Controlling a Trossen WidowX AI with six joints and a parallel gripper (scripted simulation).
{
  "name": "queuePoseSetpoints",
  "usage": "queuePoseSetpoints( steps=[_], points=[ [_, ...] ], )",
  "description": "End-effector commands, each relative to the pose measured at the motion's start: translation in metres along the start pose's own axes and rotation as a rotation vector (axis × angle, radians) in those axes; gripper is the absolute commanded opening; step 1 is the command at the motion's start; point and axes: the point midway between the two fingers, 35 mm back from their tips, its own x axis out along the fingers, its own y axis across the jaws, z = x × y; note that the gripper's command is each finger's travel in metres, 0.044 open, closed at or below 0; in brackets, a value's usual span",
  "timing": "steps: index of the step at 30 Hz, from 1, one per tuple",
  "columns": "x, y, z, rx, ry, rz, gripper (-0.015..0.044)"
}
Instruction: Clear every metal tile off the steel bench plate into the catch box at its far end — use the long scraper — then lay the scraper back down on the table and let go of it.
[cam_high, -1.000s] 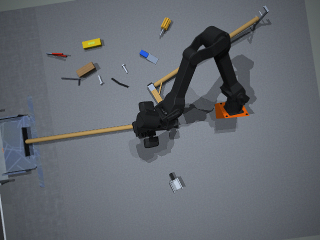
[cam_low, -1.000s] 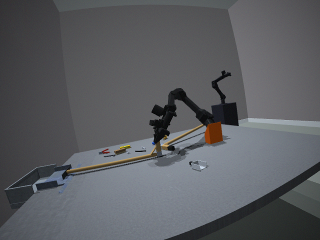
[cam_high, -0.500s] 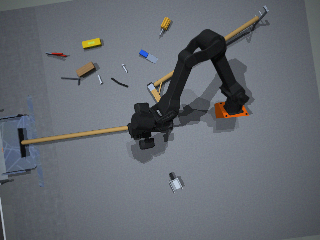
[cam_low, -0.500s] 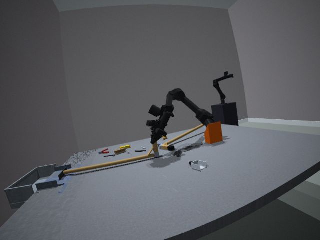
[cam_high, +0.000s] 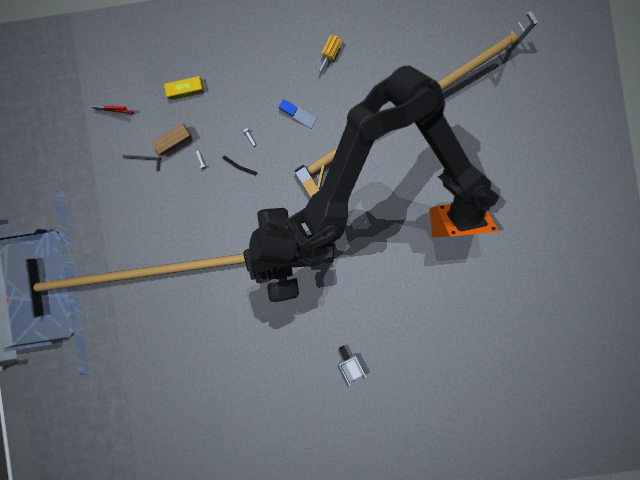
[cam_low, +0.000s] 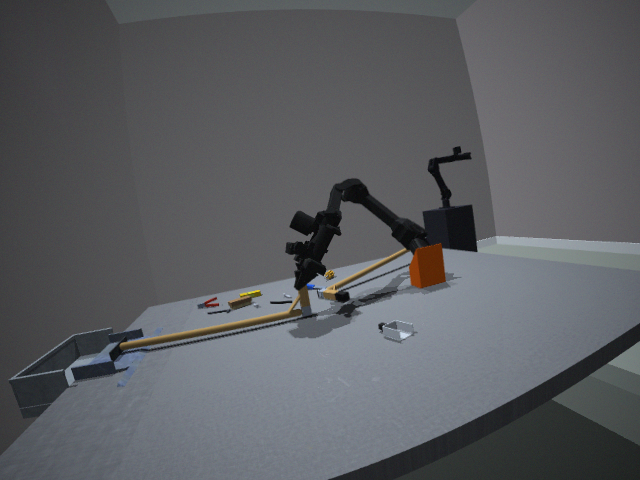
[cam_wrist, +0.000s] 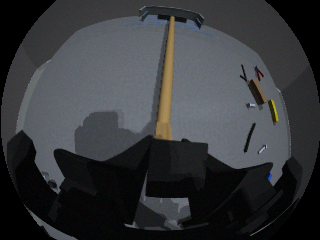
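Note:
My gripper (cam_high: 268, 258) (cam_low: 301, 283) (cam_wrist: 167, 142) is shut on the near end of the long scraper. Its wooden handle (cam_high: 139, 271) (cam_low: 206, 329) (cam_wrist: 167, 74) runs left across the table. Its black blade (cam_high: 35, 286) (cam_low: 114, 352) (cam_wrist: 170, 14) rests crosswise on the steel bench plate (cam_high: 56, 258), well in from the plate's near edge. The grey catch box (cam_low: 36, 384) stands open beyond the plate, at the table's left end. I can make out no separate metal tiles on the plate.
A second long-handled tool (cam_high: 476, 58) lies behind the arm, past the orange base (cam_high: 462, 222). Loose items lie at the back: yellow level (cam_high: 183, 86), screwdriver (cam_high: 329, 49), wooden block (cam_high: 171, 138), red pliers (cam_high: 113, 108), bolts. A small metal clamp (cam_high: 351, 366) lies in front.

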Motion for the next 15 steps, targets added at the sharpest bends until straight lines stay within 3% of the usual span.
queuePoseSetpoints(
  steps=[1,15],
  points=[
    [0.002,0.000,0.010,0.000,-0.012,0.003,0.0000],
    [0.014,0.001,0.028,0.001,-0.013,0.002,0.0000]
  ],
)
